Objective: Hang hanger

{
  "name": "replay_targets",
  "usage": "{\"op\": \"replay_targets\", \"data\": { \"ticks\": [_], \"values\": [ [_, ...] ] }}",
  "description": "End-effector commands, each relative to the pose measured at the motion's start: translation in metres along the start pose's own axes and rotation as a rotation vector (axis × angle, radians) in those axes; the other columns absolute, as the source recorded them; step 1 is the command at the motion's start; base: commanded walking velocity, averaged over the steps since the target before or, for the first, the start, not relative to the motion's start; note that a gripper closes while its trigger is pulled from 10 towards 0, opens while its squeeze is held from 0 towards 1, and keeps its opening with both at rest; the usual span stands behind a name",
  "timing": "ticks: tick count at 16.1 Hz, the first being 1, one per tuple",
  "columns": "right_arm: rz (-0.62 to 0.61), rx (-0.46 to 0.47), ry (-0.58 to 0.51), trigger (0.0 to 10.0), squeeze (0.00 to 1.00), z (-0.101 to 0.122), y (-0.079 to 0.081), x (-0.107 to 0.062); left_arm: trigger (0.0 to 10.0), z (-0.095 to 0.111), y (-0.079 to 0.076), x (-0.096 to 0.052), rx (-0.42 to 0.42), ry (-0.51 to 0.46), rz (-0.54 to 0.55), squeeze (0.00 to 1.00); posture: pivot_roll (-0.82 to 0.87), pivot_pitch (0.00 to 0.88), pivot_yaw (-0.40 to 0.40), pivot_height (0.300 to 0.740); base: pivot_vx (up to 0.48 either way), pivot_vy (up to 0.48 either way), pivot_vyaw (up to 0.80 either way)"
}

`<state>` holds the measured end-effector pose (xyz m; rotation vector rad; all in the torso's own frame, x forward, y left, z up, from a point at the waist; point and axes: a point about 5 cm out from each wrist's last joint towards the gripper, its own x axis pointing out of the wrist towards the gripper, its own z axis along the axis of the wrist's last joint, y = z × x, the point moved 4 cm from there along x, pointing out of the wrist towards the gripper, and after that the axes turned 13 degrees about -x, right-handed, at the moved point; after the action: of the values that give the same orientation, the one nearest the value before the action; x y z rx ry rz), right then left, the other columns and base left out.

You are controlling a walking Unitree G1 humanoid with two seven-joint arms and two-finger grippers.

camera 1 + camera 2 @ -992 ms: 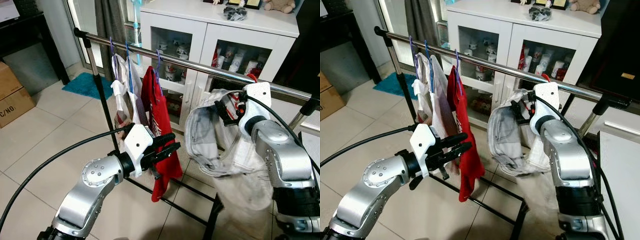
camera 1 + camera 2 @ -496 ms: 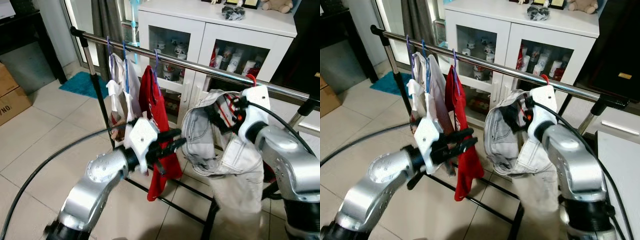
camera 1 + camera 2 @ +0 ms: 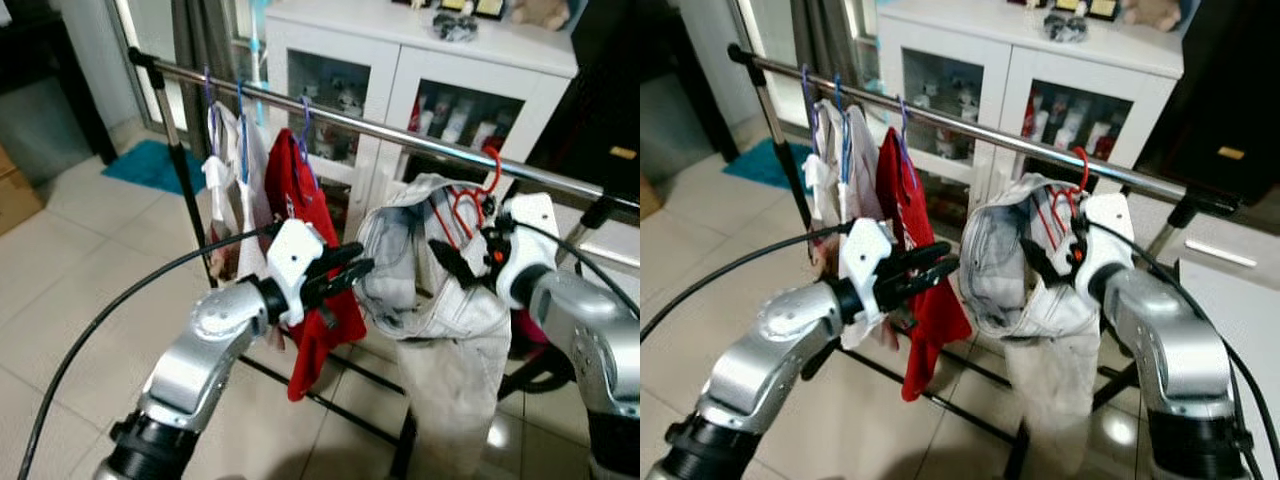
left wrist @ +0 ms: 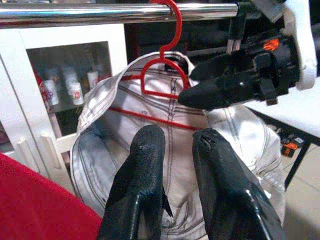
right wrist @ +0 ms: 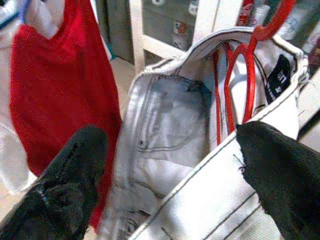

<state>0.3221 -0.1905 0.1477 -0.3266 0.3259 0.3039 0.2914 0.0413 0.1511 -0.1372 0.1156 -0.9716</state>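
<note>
I am watching the red hanger (image 4: 167, 65) and its hook is now sitting over the steel rail (image 3: 400, 135), where half a second ago the right arm was already holding it up. The pale grey jeans (image 3: 440, 320) on it are hanging down from the rail, to the right of the red shirt (image 3: 315, 250) and the white garments (image 3: 235, 170) on their own hangers.

My right pincer (image 3: 455, 262) is sitting just beside the hanger's neck with its fingers spread wide around the waistband, no longer clamped on anything as far as I am seeing. It has dropped lower against the jeans than it was a second ago.

My left pincer (image 3: 345, 272) is reaching in from the left, fingers narrow with nothing between them, tips near the folded denim.

I am judging the hang as essentially done: the weight seems to be on the rail now. What I am checking next is that the hook is seated fully before I am pulling the right arm clear, since a finger snagged in the waistband could drag it off.
</note>
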Motion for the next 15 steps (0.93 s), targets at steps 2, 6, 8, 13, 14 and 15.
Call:
{"op": "replay_targets", "data": {
  "ticks": [2, 6, 8, 13, 14, 15],
  "values": [
    [-0.1, -0.02, -0.013, 10.0, 0.0, 0.004, -0.014, 0.004, 10.0, -0.003, 0.001, 0.004, 0.037, 0.027, -0.01, 0.0, -0.02, 0.0, -0.015, 0.74, 0.0, 0.0, 0.0],
    [-0.169, 0.001, -0.147, 10.0, 0.0, 0.03, -0.018, 0.003, 10.0, -0.021, 0.021, -0.018, 0.057, 0.059, 0.119, 0.0, -0.03, 0.0, -0.017, 0.74, 0.0, 0.0, 0.0],
    [-0.186, -0.021, -0.145, 10.0, 0.0, 0.031, -0.02, 0.004, 10.0, -0.022, 0.023, -0.023, 0.055, 0.048, 0.108, 0.0, -0.05, 0.0, -0.021, 0.74, 0.0, 0.0, 0.0],
    [-0.165, -0.011, -0.177, 10.0, 0.0, 0.038, -0.024, 0.007, 10.0, -0.021, 0.021, -0.015, 0.077, 0.046, 0.086, 0.0, -0.06, 0.0, -0.007, 0.74, 0.0, 0.0, 0.0],
    [-0.144, -0.002, -0.177, 10.0, 0.0, 0.036, -0.022, 0.011, 10.0, -0.021, 0.021, -0.014, 0.064, 0.039, 0.086, 0.0, -0.07, 0.0, 0.005, 0.74, 0.0, 0.0, 0.0],
    [-0.126, -0.014, -0.168, 10.0, 0.0, 0.033, -0.021, 0.015, 10.0, -0.023, 0.019, -0.013, 0.06, 0.046, 0.07, 0.0, -0.07, 0.0, 0.021, 0.74, 0.0, 0.0, 0.0]
  ]
}}
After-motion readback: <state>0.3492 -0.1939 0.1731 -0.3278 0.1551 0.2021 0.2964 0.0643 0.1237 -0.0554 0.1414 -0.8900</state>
